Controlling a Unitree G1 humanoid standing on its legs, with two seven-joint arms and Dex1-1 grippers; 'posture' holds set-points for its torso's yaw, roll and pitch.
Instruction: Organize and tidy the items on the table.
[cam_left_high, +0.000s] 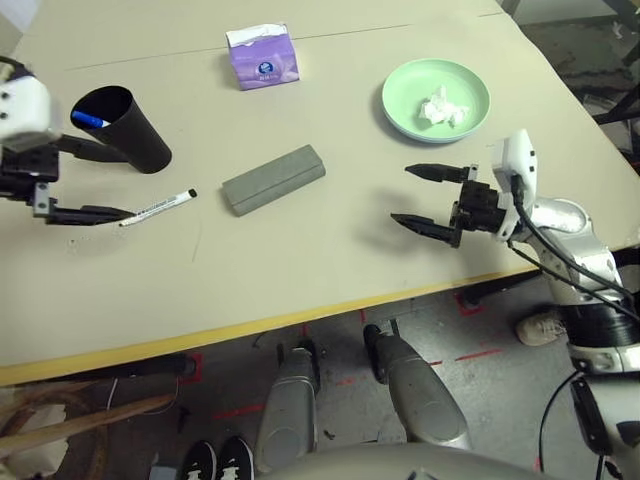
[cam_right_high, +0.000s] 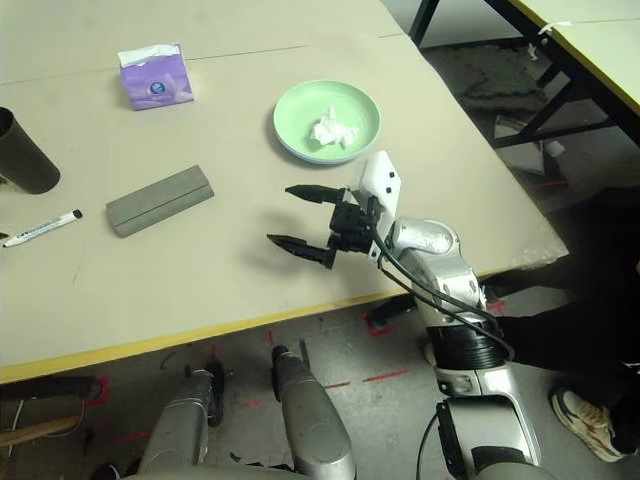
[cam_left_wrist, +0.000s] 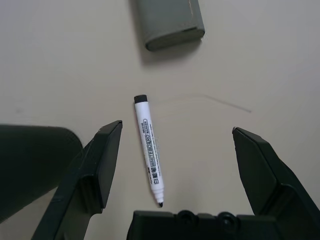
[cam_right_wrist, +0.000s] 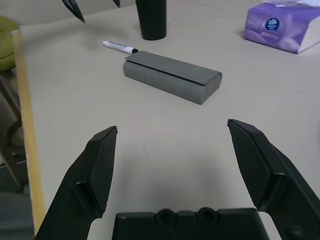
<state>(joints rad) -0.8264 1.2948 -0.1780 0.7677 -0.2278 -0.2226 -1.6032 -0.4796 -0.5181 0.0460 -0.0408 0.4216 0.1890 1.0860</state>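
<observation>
The grey glasses case lies shut near the middle of the table. On its left side the black-capped marker lies flat, and my left gripper hangs over that marker's left end with its fingers spread wide. Beyond the marker stands the black cup with the blue-capped marker inside. Behind the case sits the purple tissue box. To the case's right, well apart, my right gripper hovers wide open and empty; beyond it the green plate holds the crumpled tissue.
</observation>
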